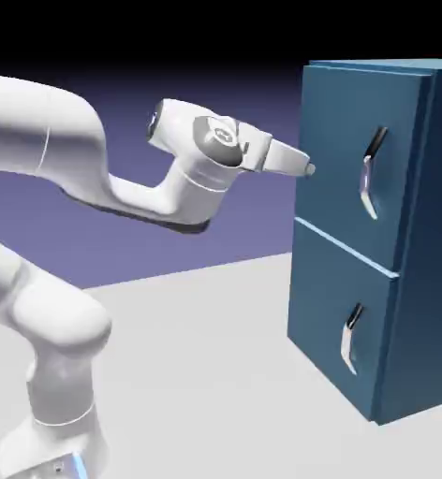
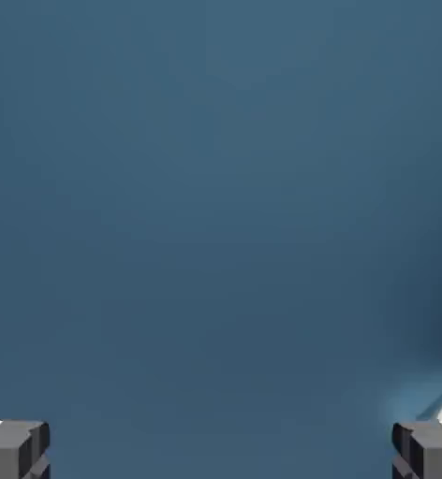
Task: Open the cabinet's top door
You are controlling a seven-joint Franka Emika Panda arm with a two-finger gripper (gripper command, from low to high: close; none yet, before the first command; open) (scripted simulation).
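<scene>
Gripper (image 1: 308, 168) fingers (image 2: 19, 447) stand wide apart with nothing between them, tips level at the left edge of the top door (image 1: 356, 150). Hand view is almost filled by the door's flat blue panel (image 2: 215, 215). Both cabinet (image 1: 375, 234) panels sit flush and closed. Top door's curved handle (image 1: 370, 173) lies further right, well apart from the fingertips. Lower panel (image 1: 342, 327) sits beneath.

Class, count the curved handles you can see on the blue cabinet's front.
2: one handle on the top door, one on the lower panel. The hand view shows just a sliver of the top one.
</scene>
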